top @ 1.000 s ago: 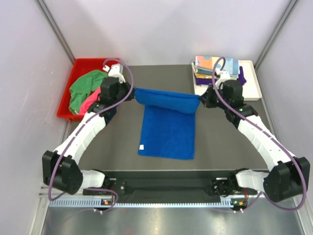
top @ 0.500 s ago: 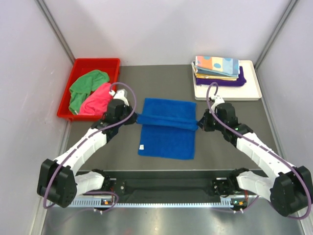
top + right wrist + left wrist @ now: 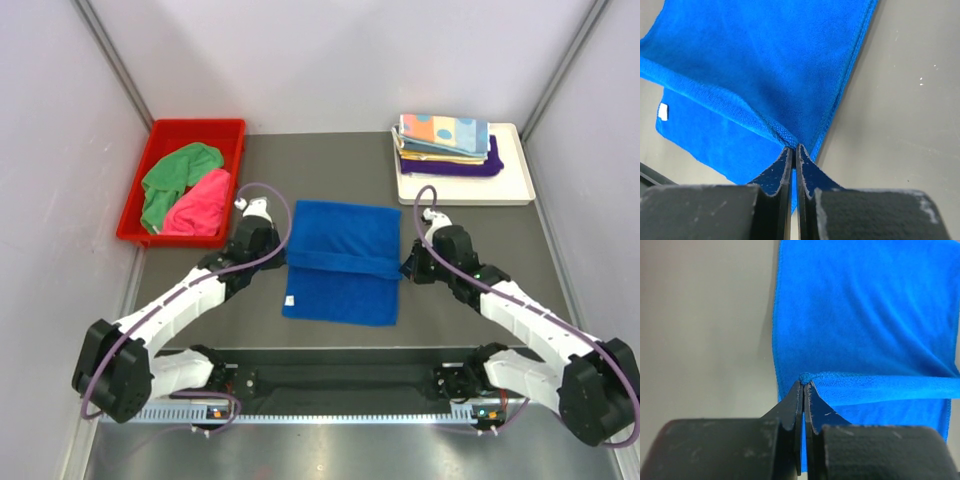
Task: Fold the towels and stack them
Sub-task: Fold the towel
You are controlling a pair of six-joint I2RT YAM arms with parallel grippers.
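Between left fingers [image 3: 791,407] and right fingers [image 3: 808,172], both pinching it tight, the blue towel [image 3: 342,262] lies part-folded.

The left pincer [image 3: 286,260] and right pincer [image 3: 404,271] have drawn back toward the arm bases, carrying the pinched edge of the royal blue terry towel [image 3: 340,232] with them. The doubled-over layer now covers more of the cloth, leaving a narrower single-layer strip at the near side.
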